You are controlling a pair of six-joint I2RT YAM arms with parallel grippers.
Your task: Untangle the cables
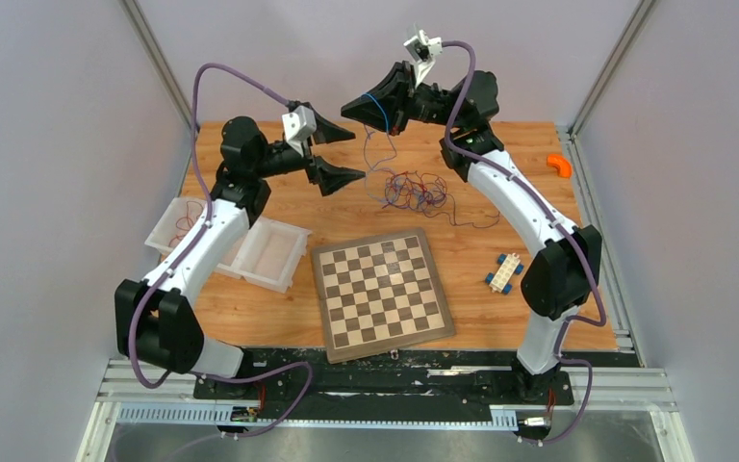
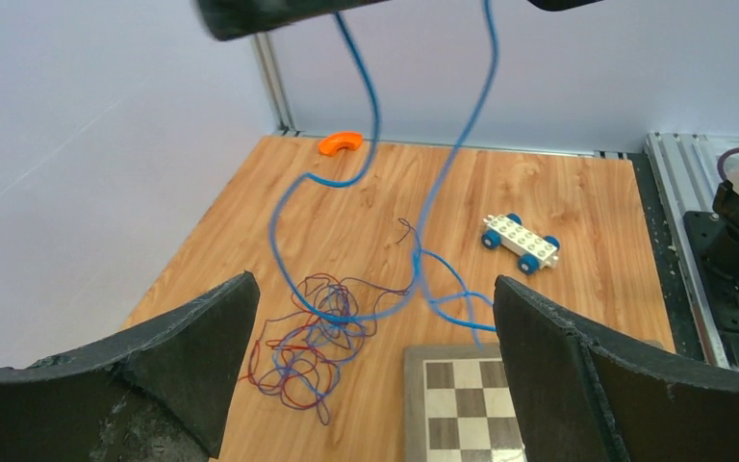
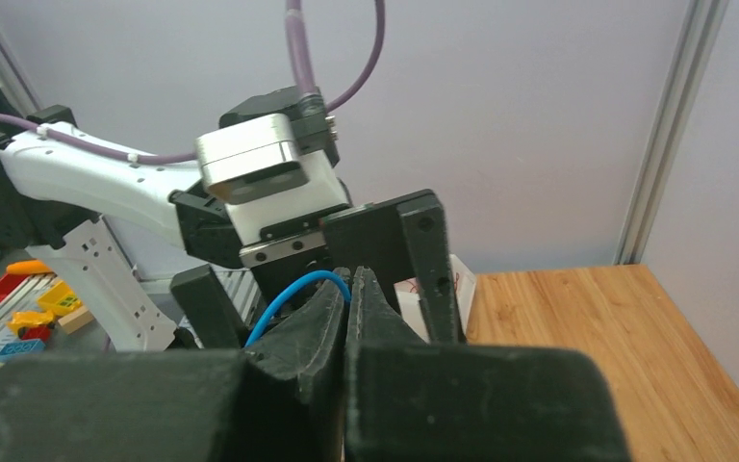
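Raised right tool (image 1: 348, 108) clamped on thin blue cable (image 1: 382, 108); left tool (image 1: 354, 154) gaping, empty, opposite. Beneath, red-blue-purple wire tangle (image 1: 414, 190) on wooden surface (image 1: 500, 192).

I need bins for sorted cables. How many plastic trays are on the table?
2. Both lie on the table's left side: the outer tray, partly under the left arm, holds thin red wire; the inner tray lies left of the chessboard. None seems hidden.
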